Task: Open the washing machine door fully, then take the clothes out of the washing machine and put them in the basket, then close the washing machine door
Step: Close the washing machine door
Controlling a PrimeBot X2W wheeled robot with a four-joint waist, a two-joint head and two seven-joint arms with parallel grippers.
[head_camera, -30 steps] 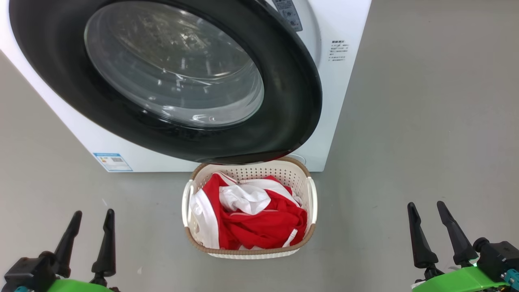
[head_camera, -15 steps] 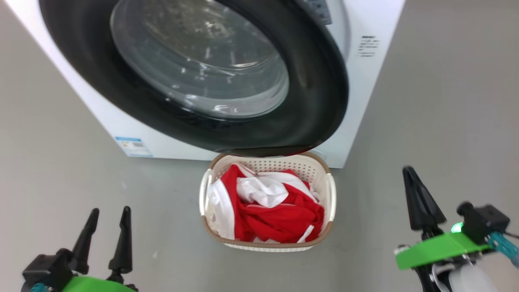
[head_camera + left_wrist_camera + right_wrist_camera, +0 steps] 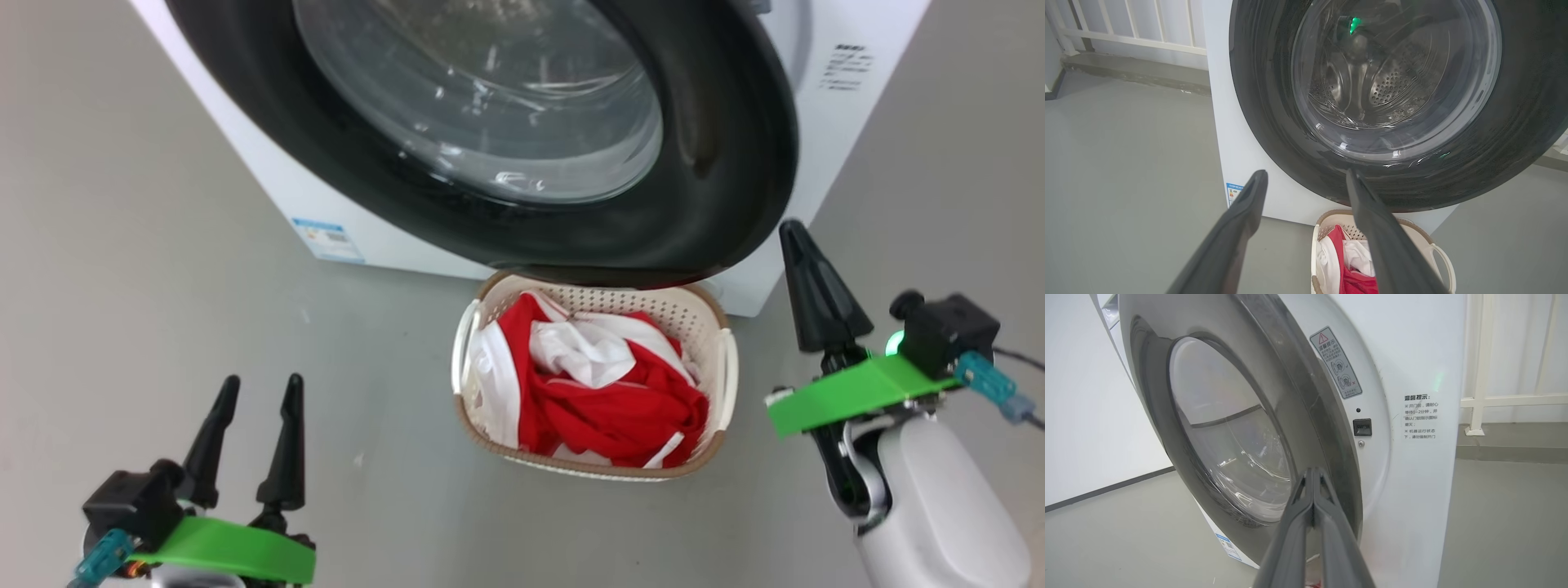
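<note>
The washing machine (image 3: pixel 849 106) is a white box with its door (image 3: pixel 718 163), a black-rimmed glass round, standing ajar over the basket (image 3: pixel 588 469). The red and white clothes (image 3: pixel 620 408) lie heaped in that cream basket. My left gripper (image 3: pixel 261 380) stands open low at the left, nothing between its fingers. My right gripper (image 3: pixel 790 233) is shut and empty, raised beside the door's right rim. In the left wrist view my left gripper (image 3: pixel 1306 175) faces the door (image 3: pixel 1515 134), the basket (image 3: pixel 1437 249) below. In the right wrist view my right gripper (image 3: pixel 1312 471) points at the door's edge (image 3: pixel 1306 416).
Grey floor surrounds the machine. A white railing (image 3: pixel 1126 38) runs behind it at the left, another rail (image 3: pixel 1515 401) at the right. The latch slot (image 3: pixel 1362 427) and a warning sticker (image 3: pixel 1337 363) show on the machine's front. A blue label (image 3: pixel 326 238) marks its lower corner.
My right gripper has shut and risen toward the door's right rim. The head camera has turned, shifting the whole picture right. The left gripper stays open.
</note>
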